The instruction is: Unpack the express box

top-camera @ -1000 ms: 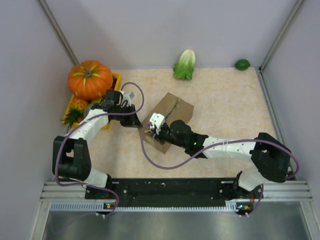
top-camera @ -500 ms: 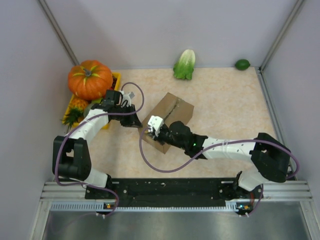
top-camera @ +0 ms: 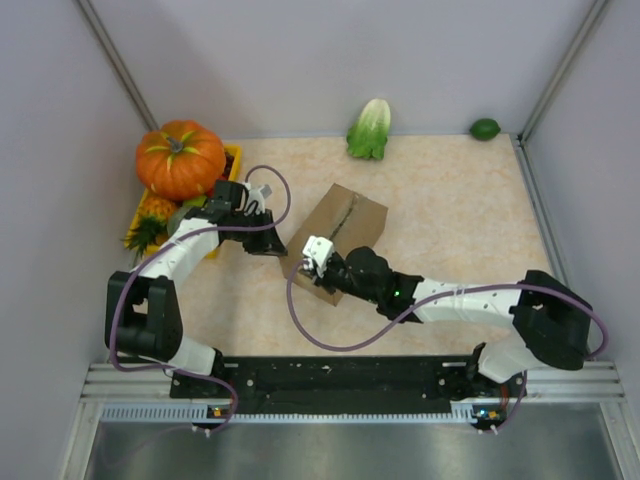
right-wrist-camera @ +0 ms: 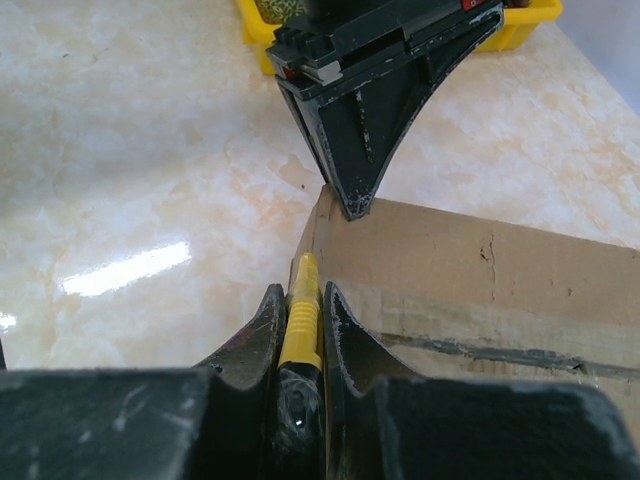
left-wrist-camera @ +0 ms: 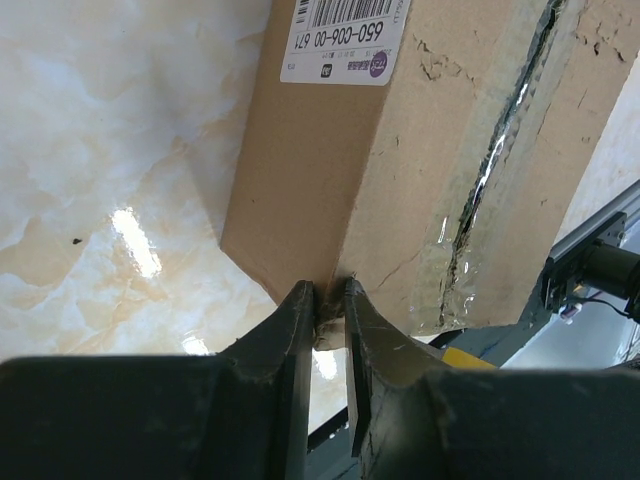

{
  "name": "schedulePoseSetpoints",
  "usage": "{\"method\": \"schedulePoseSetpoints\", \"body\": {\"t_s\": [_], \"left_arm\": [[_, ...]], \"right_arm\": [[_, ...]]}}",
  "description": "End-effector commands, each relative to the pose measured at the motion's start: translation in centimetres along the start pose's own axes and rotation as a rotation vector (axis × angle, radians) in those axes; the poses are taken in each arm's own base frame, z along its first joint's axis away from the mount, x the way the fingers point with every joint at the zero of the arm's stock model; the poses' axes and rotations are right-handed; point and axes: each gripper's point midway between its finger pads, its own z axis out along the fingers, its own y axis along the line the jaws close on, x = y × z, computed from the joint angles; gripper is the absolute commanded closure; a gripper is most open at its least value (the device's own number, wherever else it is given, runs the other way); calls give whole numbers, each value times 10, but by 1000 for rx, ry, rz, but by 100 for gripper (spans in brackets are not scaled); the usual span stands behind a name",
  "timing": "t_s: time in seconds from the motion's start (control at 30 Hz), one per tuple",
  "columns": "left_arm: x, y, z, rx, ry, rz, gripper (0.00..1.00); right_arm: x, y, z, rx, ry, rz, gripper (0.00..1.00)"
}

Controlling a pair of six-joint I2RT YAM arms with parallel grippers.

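Note:
The express box (top-camera: 345, 232), brown cardboard with a taped centre seam (left-wrist-camera: 492, 165) and a white barcode label (left-wrist-camera: 346, 38), lies closed and skewed mid-table. My left gripper (top-camera: 277, 246) comes in from the left, its fingertips (left-wrist-camera: 302, 300) pinched on the box's near-left corner (left-wrist-camera: 330, 285). My right gripper (top-camera: 303, 266) is shut on a yellow-handled tool (right-wrist-camera: 301, 312) whose tip is at the near end of the box (right-wrist-camera: 470, 262), by the taped seam. In the right wrist view the left gripper's fingers (right-wrist-camera: 358, 130) point down onto the box edge.
An orange pumpkin (top-camera: 181, 158) sits on a yellow crate (top-camera: 232, 160) with a pineapple (top-camera: 148, 224) at the far left. A green leafy cabbage (top-camera: 370, 128) and a lime (top-camera: 485, 128) lie by the back wall. Grey walls close three sides.
My right arm has moved slightly to the right with the tool still at the box's near end. The left arm and the box have hardly moved.

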Motion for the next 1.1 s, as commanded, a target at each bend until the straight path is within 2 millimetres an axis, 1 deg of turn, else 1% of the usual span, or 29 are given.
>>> {"method": "schedulePoseSetpoints", "body": {"t_s": [0.0,0.17,0.53,0.93,1.07], "left_arm": [[7,37,9,-141,16,-4,100],[9,38,10,-141,19,-4,100],[5,38,11,-145,9,-1,100],[3,38,12,-141,13,-6,100],[3,38,12,-143,9,-4,100]], "right_arm": [[43,6,-19,-7,147,-5,100],[45,5,-26,1,144,-17,100],[48,-4,-36,33,158,-48,100],[57,-1,-49,19,197,-43,100],[58,-3,-53,35,202,-40,100]]}}
